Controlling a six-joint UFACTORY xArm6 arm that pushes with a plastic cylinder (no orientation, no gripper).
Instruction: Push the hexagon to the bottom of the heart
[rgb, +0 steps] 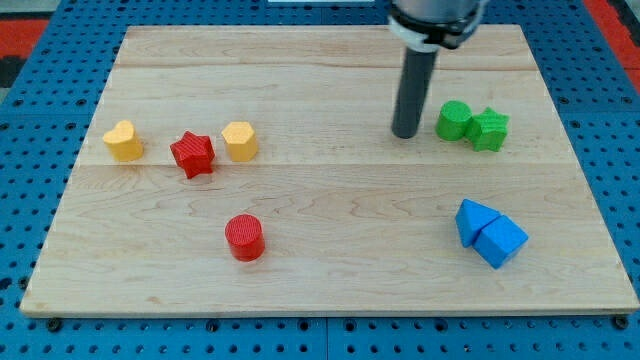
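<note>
A yellow hexagon (240, 141) sits on the wooden board (330, 270) at the view's left, just right of a red star (192, 154). A yellow heart (124, 141) lies further left, beyond the star. My tip (405, 133) rests on the board at the view's upper right, far to the right of the hexagon and just left of a green cylinder (454, 121). It touches no block.
A green star-like block (489, 129) sits against the green cylinder's right side. A red cylinder (244, 238) stands below the hexagon. Two blue blocks (489, 234), one a triangle, sit together at the lower right. A blue pegboard surrounds the board.
</note>
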